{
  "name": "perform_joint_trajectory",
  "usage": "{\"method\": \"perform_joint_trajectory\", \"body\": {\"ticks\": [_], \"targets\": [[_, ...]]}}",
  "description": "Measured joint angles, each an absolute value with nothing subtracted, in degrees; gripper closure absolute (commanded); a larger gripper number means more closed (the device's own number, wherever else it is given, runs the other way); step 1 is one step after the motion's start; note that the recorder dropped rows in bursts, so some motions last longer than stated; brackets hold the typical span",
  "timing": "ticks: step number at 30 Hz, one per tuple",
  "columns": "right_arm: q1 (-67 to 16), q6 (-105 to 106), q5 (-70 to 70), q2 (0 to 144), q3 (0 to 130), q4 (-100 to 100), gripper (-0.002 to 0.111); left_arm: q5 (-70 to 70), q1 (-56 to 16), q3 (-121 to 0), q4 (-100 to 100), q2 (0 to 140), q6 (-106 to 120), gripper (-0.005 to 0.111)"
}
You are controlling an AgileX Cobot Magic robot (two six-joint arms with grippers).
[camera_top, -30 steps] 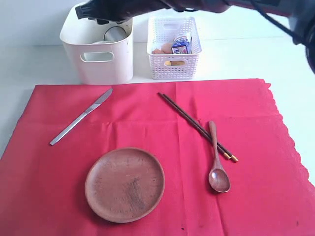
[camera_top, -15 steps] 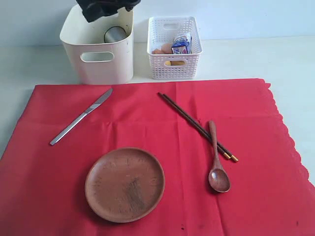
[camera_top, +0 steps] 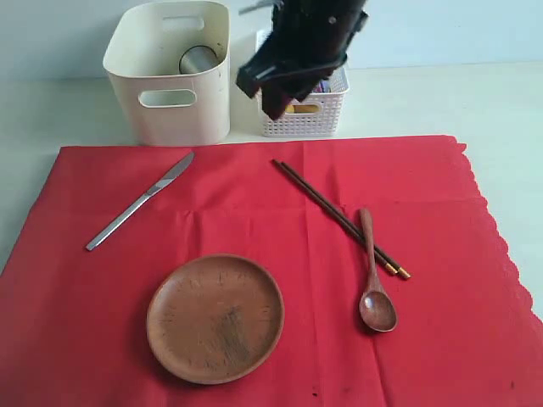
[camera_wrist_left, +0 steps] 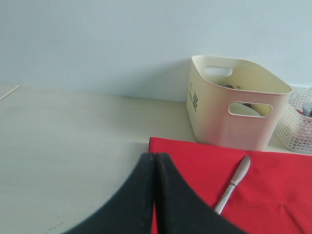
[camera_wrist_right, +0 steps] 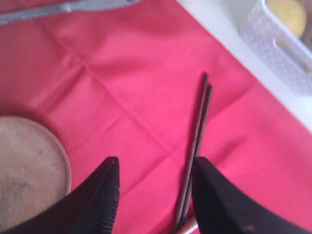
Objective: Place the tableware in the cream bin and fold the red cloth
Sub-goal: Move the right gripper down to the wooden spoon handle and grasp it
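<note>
Dark chopsticks [camera_top: 339,217] lie toward the red cloth's [camera_top: 254,199] right edge, seemingly why the right gripper [camera_wrist_right: 155,165] hangs near its far edge facing them, wide and empty (left gripper [camera_wrist_left: 154,158] pinched closed)

Right claw [camera_wrist_right: 156,165] agape above red cloth [camera_wrist_right: 136,97], dark chopsticks [camera_wrist_right: 197,141] beside one finger, brown plate [camera_wrist_right: 24,170] nearby
</note>
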State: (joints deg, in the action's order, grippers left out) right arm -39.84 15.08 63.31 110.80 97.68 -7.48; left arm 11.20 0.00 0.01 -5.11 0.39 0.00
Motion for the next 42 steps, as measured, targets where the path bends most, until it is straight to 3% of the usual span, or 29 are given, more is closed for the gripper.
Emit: {"method": "perform_joint_trajectory", "body": {"ticks": [10,22,39,42], "targets": [[-34.32,9.18,58.78,107.33,80.31,-7.10,0.062,11.20,0.00,0.01,-5.11,0.39,0.00,0.104],[-34.18,4.90,46.48,106.98,64.58,-6.73,0.062,11.20,0.00,0.01,-5.11,0.39,0.00,0.104],[-34.18,4.67,32.35,106.90,55.40,-5.83,0.062,11.20,0.00,0.01,-5.11,0.39,0.00,0.104],[-34.18,4.67,31.19,107.01,54.67,-5.83,0.070,11.20,0.00,0.01,-5.11,0.39,0.00,0.104]]}}
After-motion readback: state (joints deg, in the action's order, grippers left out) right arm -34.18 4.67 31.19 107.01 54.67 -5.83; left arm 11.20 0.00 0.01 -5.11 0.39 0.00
